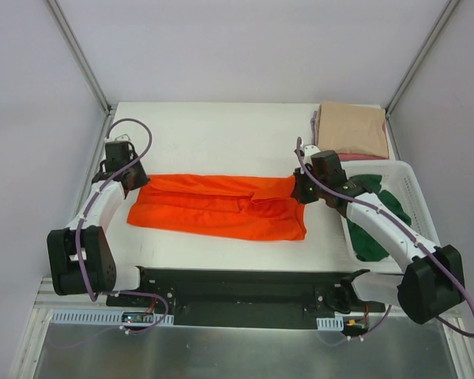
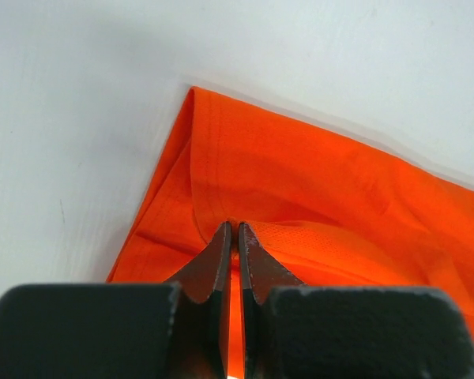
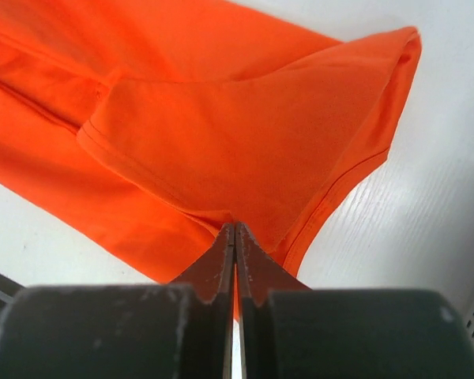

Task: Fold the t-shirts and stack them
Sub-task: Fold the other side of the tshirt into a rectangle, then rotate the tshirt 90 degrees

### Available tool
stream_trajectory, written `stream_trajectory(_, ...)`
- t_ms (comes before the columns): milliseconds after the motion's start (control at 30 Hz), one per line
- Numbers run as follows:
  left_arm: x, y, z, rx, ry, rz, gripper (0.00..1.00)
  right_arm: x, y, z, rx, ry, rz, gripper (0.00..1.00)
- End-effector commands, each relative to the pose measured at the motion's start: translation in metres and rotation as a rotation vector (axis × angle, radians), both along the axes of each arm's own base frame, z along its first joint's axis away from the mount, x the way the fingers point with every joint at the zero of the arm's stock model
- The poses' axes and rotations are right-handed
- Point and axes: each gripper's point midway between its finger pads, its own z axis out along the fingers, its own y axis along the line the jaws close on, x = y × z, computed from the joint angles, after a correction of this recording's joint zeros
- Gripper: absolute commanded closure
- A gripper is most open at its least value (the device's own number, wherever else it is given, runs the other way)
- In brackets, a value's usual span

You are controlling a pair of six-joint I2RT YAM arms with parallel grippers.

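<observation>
Lying on the bench (image 1: 221, 134): the orange t-shirt (image 1: 221, 207) is stretching as a long folded band across the middle, between the two arms.
Left gripper (image 2: 231, 230): its fingers are pressing together, pinching a raised fold just inside the shirt's left-end corner.
Right gripper (image 3: 235, 229): its fingers are pressing tight on the sleeve hem at the shirt's right end, and the sleeve is lifting slightly toward the tips.
Top view only: a folded beige t-shirt (image 1: 351, 130) is sitting at the far right corner, with a pink edge (image 1: 359, 156) peeking from under it. A dark green t-shirt (image 1: 375, 241) is lying bunched in the white slatted basket (image 1: 415, 189) under the right arm.
Wrist views only: the stitched hems and the pinch points are showing. From above, the gripper bodies are hiding the pinch points.
</observation>
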Motion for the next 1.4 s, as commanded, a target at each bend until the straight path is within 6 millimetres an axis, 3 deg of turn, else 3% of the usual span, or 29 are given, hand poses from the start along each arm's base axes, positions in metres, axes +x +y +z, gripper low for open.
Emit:
stream_trajectory(0,0.003,0.017,0.006,0.048,-0.043,0.058,1.00,-0.019,0.001,0.002,0.021,0.013,0.016,1.00)
stream_trajectory(267,-0.005,0.022,-0.008,0.053,-0.007,0.097,1.00,-0.055,0.010,-0.029,0.015,0.105,0.075,1.00)
stream_trajectory(367,-0.013,0.027,-0.012,0.070,0.009,0.137,0.93,-0.067,0.008,-0.042,-0.002,0.145,0.078,1.00)
stream_trajectory(433,-0.021,0.032,-0.013,0.083,0.016,0.171,0.74,-0.079,0.011,-0.049,0.010,0.183,0.100,0.95)
stream_trajectory(500,-0.029,0.038,-0.012,0.103,0.029,0.217,0.53,-0.092,0.017,-0.051,0.040,0.219,0.134,0.82)
stream_trajectory(533,-0.032,0.041,-0.009,0.109,0.035,0.244,0.44,-0.098,0.020,-0.050,0.055,0.232,0.155,0.72)
stream_trajectory(633,-0.038,0.042,0.007,0.088,0.018,0.298,0.02,-0.108,0.025,-0.038,0.095,0.231,0.197,0.22)
stream_trajectory(700,-0.033,0.032,0.022,0.039,-0.025,0.264,0.01,-0.107,0.027,-0.023,0.120,0.190,0.206,0.01)
stream_trajectory(833,-0.019,-0.012,0.041,-0.149,-0.079,0.105,0.01,-0.096,0.039,0.007,0.224,0.110,0.170,0.04)
stream_trajectory(933,-0.003,-0.045,0.039,-0.273,-0.059,-0.030,0.01,-0.091,0.057,0.012,0.328,0.157,0.144,0.04)
stream_trajectory(1033,0.006,-0.067,0.020,-0.318,0.018,-0.085,0.01,-0.096,0.075,-0.004,0.362,0.274,0.139,0.04)
stream_trajectory(1167,0.008,-0.084,-0.016,-0.323,0.135,-0.105,0.01,-0.092,0.077,-0.040,0.291,0.403,0.060,0.04)
stream_trajectory(1267,-0.002,-0.079,-0.045,-0.318,0.218,-0.052,0.01,-0.080,0.062,-0.067,0.167,0.467,-0.057,0.04)
stream_trajectory(1367,-0.025,-0.073,-0.070,-0.299,0.291,0.004,0.01,-0.050,0.042,-0.091,0.094,0.513,-0.168,0.04)
